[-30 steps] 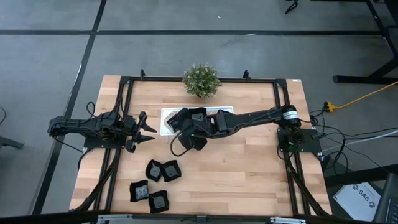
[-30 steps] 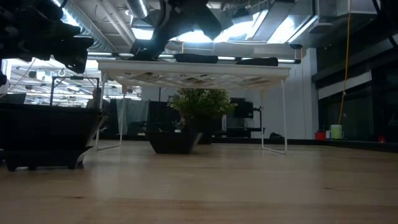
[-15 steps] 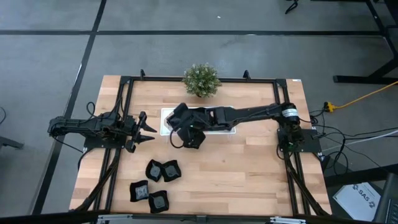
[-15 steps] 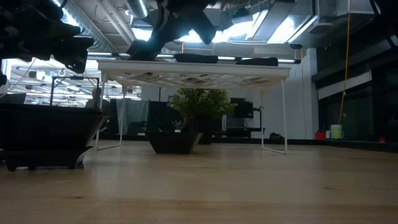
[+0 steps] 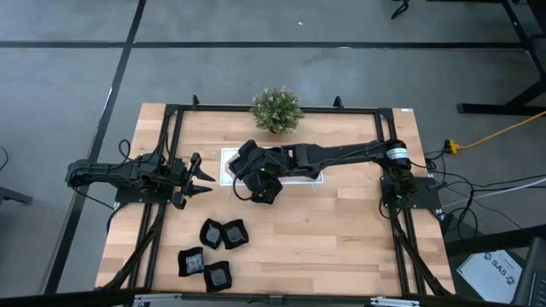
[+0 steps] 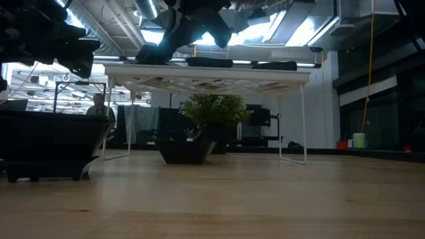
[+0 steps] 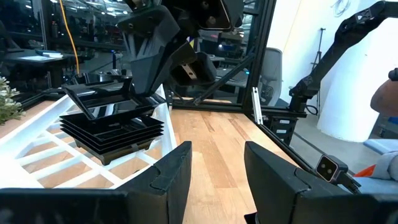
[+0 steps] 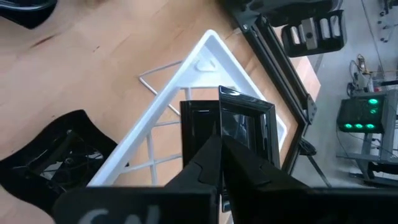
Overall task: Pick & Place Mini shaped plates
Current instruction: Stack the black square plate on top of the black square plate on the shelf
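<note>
A white lattice tray (image 5: 229, 174) stands on thin legs (image 6: 304, 119) in front of a potted plant (image 5: 275, 109). At its left end sits a stack of black mini plates (image 7: 112, 127). My right gripper (image 8: 219, 146) reaches over that end, shut on one more mini plate (image 8: 227, 127) that lies tilted on the stack. More plates (image 6: 209, 62) rest farther along the tray. Several loose plates (image 5: 223, 233) lie on the table near its front edge. My left gripper (image 7: 217, 168) waits open at the table's left side. My right gripper pinches the top plate's near rim (image 8: 219, 138) between its two fingers. The fingers slant down from the table's right side. The plate is tilted, its held edge (image 7: 127, 84) raised and its far edge down on the stack.
A black frame (image 5: 171, 128) runs around the table's edges. The bare wood between the tray and the loose plates (image 5: 324, 230) is free. A person (image 6: 99, 106) shows far off in the room behind the table.
My right gripper has barely moved. It still stands over the tray's left end. The plate has come to rest tilted on the stack there.
</note>
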`<action>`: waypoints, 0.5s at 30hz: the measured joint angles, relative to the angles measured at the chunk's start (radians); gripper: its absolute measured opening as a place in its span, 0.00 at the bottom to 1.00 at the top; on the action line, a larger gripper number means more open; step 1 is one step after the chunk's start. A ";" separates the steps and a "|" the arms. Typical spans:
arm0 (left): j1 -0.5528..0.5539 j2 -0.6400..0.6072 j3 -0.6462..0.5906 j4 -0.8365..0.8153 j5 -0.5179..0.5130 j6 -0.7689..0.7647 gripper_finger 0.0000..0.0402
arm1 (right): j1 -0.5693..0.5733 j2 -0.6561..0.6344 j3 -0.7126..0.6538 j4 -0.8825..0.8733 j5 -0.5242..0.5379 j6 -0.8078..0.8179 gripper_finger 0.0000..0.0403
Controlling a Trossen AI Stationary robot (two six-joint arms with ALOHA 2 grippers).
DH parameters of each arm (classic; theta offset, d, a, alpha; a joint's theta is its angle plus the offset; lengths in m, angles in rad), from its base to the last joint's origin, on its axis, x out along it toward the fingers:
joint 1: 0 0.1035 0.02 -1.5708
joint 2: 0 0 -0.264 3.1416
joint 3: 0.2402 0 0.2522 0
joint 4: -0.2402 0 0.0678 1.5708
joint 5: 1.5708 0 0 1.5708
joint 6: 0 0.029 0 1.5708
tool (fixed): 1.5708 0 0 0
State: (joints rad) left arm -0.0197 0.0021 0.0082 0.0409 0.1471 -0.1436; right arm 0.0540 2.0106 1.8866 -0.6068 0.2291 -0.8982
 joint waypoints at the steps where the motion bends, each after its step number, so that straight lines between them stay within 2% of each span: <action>1: 0.000 0.000 0.000 0.000 0.000 0.000 0.36 | 0.000 0.000 0.000 -0.004 -0.007 0.000 0.04; 9: 0.000 0.000 0.000 0.000 0.000 0.000 0.36 | -0.011 0.000 0.000 -0.009 -0.040 0.005 0.05; 15: 0.000 0.000 0.000 0.000 0.000 0.000 0.36 | -0.017 0.000 0.000 -0.018 -0.049 0.026 0.13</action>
State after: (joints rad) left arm -0.0197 0.0021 0.0082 0.0410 0.1474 -0.1436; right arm 0.0369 2.0106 1.8866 -0.6251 0.1802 -0.8718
